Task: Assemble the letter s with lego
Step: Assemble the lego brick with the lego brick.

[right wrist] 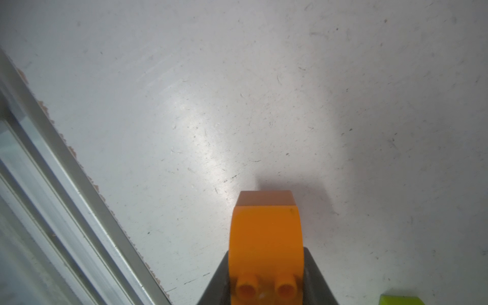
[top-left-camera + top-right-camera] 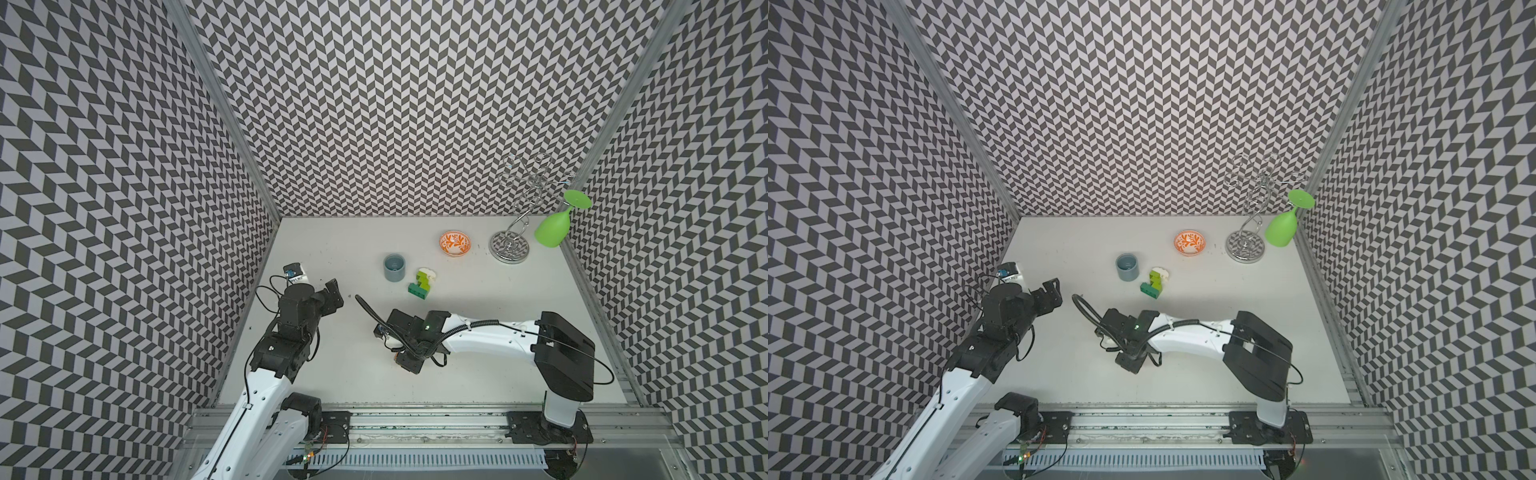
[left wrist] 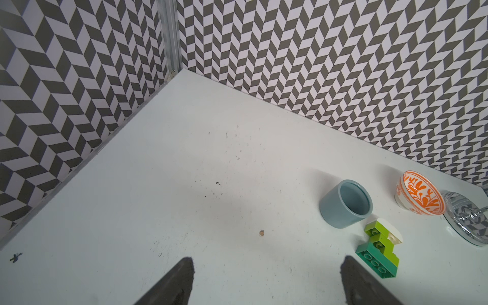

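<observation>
Jaws first: right gripper [image 1: 266,280] is clenched on an orange brick [image 1: 265,232], an arched piece with its studs facing the wrist camera. It's low over the white table [image 1: 184,105] near the front rail; I can't tell if it touches. Left gripper [image 3: 266,261] is released, fingers spread wide with nothing between them, over the left side of the table.

I see the partial build [image 2: 422,284] mid-table in both top views: a dark green oblong brick, lime green bricks stepped along it, and a white rounded piece at the far end. It sits just beside the grey-blue cup [image 2: 394,268], apart from both grippers.

The corner of a loose lime green brick [image 1: 401,300] shows at the edge of the right wrist view. An orange-patterned bowl [image 2: 456,244] and a wire rack [image 2: 510,245] with a green glass [image 2: 552,230] hanging on it stand toward the far right corner.
</observation>
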You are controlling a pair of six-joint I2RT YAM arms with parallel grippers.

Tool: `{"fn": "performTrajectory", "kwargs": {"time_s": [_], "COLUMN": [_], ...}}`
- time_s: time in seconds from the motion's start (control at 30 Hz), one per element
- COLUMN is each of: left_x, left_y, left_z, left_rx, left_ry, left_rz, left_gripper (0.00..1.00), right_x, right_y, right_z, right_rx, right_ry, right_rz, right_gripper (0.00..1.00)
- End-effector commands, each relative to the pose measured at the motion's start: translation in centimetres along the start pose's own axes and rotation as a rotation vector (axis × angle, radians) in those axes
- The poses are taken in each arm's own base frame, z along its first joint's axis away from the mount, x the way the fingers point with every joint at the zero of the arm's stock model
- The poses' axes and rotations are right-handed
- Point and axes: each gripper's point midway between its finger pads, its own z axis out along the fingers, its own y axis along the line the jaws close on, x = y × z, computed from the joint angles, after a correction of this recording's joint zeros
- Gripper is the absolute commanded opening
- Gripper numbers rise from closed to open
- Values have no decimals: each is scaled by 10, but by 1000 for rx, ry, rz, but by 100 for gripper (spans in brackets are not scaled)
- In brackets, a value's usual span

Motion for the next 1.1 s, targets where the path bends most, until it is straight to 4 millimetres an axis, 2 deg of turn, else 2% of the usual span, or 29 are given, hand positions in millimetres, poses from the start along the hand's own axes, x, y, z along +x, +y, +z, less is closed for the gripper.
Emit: {"fn": "performTrajectory", "kwargs": {"time_s": [0.0, 0.13, 0.27, 0.4, 0.47, 0.63, 0.77, 1.07], "left_x": [-5, -4, -4, -4, -5, -5, -5, -5], "left_y": [1, 1, 2, 2, 2, 2, 2, 2], "left_z": [-2, -1, -1, -1, -1, -2, -2, -2], "left_rx": [0, 0, -3, -4, -5, -7, -7, -7], "left_ry": [-21, -18, -18, -18, -19, -19, -21, -22], "left_rz": [8, 11, 11, 11, 11, 11, 10, 10], "left_gripper": [88, 88, 88, 88, 89, 89, 89, 89], "right_x": [52, 57, 41, 11, -1, -20, -16, -4], "right_y": [7, 8, 5, 5, 3, -6, -7, -7], "right_z": [42, 45, 29, -1, -14, -33, -21, 9], "right_rx": [-23, -24, -12, -32, -47, -36, -40, -60], "right_ry": [208, 222, 171, 84, 54, 12, 40, 84], "right_rz": [3, 5, 2, -3, -7, -15, -23, -18], "right_gripper": [0, 0, 0, 43, 56, 76, 80, 76]}}
